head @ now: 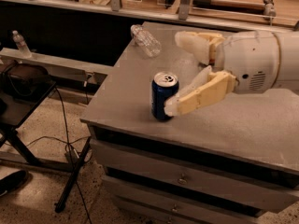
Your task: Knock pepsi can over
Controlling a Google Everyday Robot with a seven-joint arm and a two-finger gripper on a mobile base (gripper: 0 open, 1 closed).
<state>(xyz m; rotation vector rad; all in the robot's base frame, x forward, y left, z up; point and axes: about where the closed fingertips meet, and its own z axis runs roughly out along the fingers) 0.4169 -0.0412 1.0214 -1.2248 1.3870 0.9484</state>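
Observation:
The pepsi can [163,96], dark blue with a silver top, stands upright near the front left edge of the grey cabinet top [243,125]. My gripper [180,73] comes in from the right, open, its two cream fingers spread apart. The lower finger [198,93] has its tip across the can's right side in the view, but well above the can, not touching it. The upper finger [198,43] is behind and above the can. The orange-red can is hidden behind my arm.
A clear plastic bottle [145,40] lies on its side at the cabinet's back left. A dark stand [23,87] with cables is on the floor to the left. A shelf with another small bottle [20,43] runs along the back wall.

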